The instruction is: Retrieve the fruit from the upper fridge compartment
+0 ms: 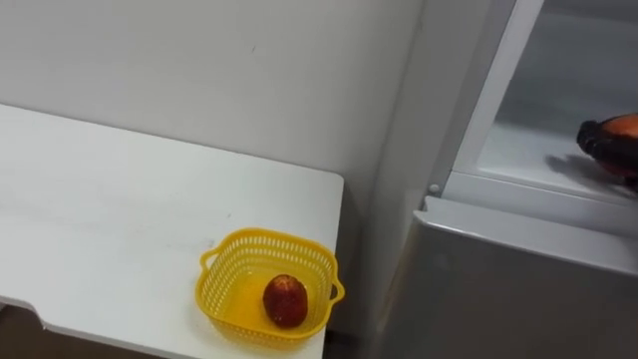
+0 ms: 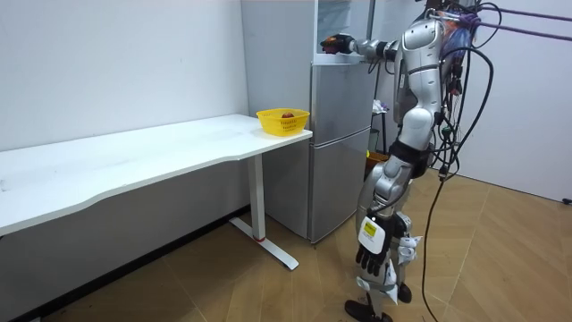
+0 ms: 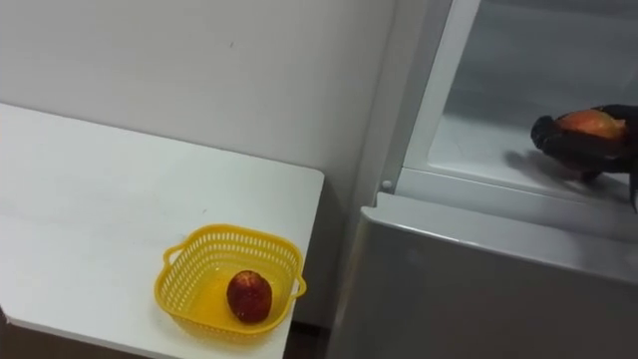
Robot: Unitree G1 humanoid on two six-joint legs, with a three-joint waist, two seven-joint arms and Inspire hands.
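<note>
White walls and a white table (image 3: 90, 189) sit to the left of the fridge (image 3: 478, 289), and its top part stands open. Inside that top part, low over the shelf (image 3: 478, 140), is the fruit (image 3: 590, 122) I'm after. It is orange and red, and it sits in the right hand (image 3: 566, 146).

What could go wrong? I think the fruit could slip. It looks round and smooth, and I see just its top poking out of the dark fingers, so I can't judge how firm the hold is. If the hand bumps the frame (image 3: 498, 184) at the front of the shelf on the way out, the fruit could pop loose and roll back in or fall to the floor. I guess it goes to the basket (image 3: 177, 271), and that means crossing the gap between fridge and table, so a drop there would miss the table. The basket sits near the table's edge with one red fruit (image 3: 249, 296) in it, so a hard put-down could shove it off.

The right hand is curled round the fruit from below and the side, gripping it. I can't tell if it touches the shelf. The left hand (image 2: 374, 258) hangs down by the robot's leg in the room view, and I can't tell how it is set.
</note>
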